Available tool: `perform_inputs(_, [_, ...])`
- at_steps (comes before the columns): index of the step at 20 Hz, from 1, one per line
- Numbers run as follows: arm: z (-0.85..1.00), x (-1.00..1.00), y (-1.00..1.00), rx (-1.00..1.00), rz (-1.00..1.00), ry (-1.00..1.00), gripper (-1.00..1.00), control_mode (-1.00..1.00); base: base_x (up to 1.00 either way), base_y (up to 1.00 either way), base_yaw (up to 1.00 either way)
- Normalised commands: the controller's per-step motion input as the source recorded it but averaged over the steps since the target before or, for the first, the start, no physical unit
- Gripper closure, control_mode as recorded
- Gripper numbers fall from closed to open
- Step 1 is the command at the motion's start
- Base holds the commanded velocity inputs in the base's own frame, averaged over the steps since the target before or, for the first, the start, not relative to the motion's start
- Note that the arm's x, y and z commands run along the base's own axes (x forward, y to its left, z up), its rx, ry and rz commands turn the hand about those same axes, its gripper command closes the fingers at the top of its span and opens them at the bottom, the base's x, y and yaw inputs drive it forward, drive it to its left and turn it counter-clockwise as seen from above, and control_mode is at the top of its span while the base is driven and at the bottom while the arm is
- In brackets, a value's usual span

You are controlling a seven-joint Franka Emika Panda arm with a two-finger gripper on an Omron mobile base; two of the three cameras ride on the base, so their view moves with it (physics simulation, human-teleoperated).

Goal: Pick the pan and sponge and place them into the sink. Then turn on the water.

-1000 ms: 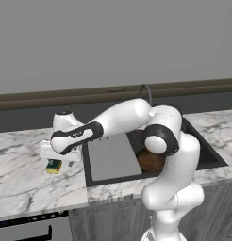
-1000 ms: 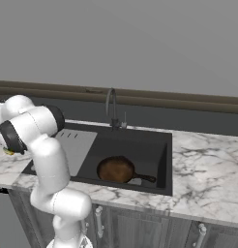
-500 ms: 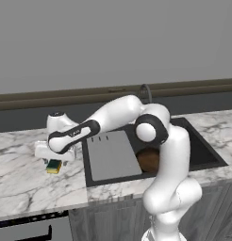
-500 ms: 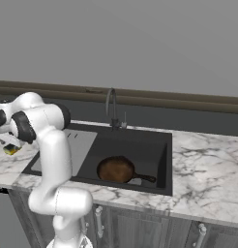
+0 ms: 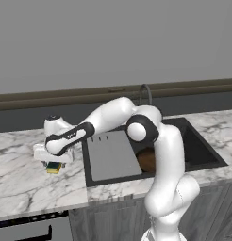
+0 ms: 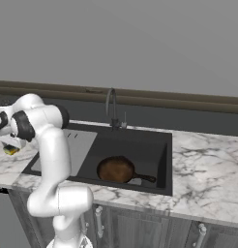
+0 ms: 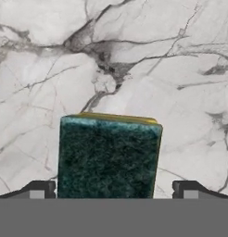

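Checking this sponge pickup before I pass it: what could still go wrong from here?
The gripper is open with its fingertips wide of the sponge, which lies flat on the counter. If it closes too high, the pads may catch only the green top and slip off. The pan already fills the middle of the sink, but a dropped sponge would probably land back on the counter; harmless, likely.

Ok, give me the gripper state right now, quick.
Gripper: open, fingers either side of the sponge on the counter, not holding it.
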Motion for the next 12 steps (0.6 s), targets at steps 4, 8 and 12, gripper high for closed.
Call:
perform_inputs(4, [-0.26,0.0,-0.02,0.0,0.0,0.0,-1.0,-1.0,0.0,0.0,0.0])
perform_inputs(8, [-0.16,0.0,-0.1,0.01,-0.01,0.0,1.0,-1.0,0.0,0.0,0.0])
perform_inputs(12, [0.02,-0.13,-0.55,0.11,-0.01,0.0,1.0,-1.0,0.0,0.0,0.0])
